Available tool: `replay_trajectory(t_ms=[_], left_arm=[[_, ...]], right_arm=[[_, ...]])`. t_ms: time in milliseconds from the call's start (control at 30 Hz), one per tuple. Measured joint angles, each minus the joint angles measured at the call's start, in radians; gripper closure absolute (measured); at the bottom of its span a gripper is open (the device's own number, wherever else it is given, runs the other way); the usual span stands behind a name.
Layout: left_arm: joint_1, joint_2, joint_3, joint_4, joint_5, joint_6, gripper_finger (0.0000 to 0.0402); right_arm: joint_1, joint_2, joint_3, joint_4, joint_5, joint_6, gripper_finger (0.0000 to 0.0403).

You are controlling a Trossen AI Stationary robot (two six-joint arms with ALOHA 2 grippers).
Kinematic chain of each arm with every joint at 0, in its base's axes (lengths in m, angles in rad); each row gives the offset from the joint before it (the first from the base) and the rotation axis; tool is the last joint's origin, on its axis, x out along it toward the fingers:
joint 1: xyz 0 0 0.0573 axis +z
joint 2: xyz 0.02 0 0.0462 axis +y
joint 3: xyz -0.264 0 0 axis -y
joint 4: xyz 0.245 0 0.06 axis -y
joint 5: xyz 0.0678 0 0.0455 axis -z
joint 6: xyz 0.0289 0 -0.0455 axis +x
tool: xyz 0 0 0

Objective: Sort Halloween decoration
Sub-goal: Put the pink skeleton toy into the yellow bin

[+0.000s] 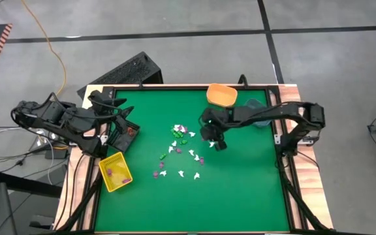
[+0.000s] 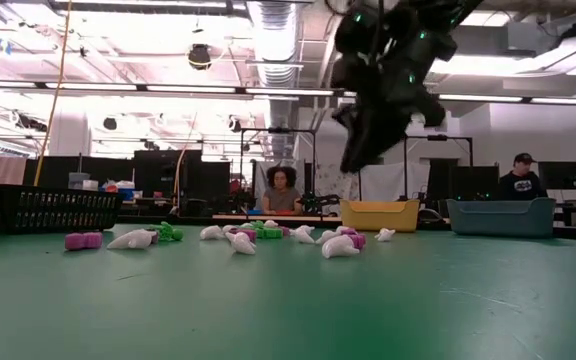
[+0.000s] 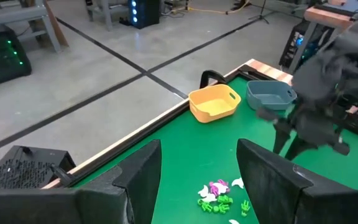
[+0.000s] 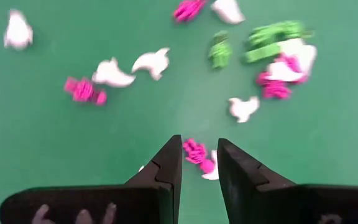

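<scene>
The Halloween decoration is a scatter of tiny white, purple and green trinkets (image 1: 183,149) lying on the green table mat. My right gripper (image 1: 215,143) hangs well above the scatter's right edge, pointing steeply down, open by a narrow gap with nothing in it. In the right wrist view a purple trinket (image 4: 197,152) and a white one lie on the mat below the gap between its fingers (image 4: 199,155). My left gripper (image 3: 197,171) waits open and empty at the table's far left, above the black bin (image 1: 124,135).
A yellow bin (image 1: 115,173) holding a few purple trinkets stands at the left. An orange bin (image 1: 221,94) and a blue bin (image 3: 271,94) stand at the far edge. Bare mat lies toward the near edge. People sit in the room behind the table.
</scene>
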Motion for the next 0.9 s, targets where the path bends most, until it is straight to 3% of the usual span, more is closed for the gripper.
replay_trajectory(t_ms=[167, 467, 700, 900], left_arm=[[0.0, 0.0, 0.0, 0.0, 0.0, -0.002, 0.0202], [0.0, 0.0, 0.0, 0.0, -0.002, -0.013, 0.0202], [0.0, 0.0, 0.0, 0.0, -0.004, -0.029, 0.0202], [0.0, 0.0, 0.0, 0.0, -0.016, -0.029, 0.0202]], right_arm=[[0.023, 0.094, 0.006, -0.01, 0.005, -0.14, 0.0307], [0.041, 0.25, 0.077, -0.015, 0.132, -0.227, 0.0288], [0.034, 0.269, 0.091, -0.037, 0.135, -0.25, 0.0278], [0.026, 0.269, 0.091, -0.06, 0.136, -0.25, 0.0303]])
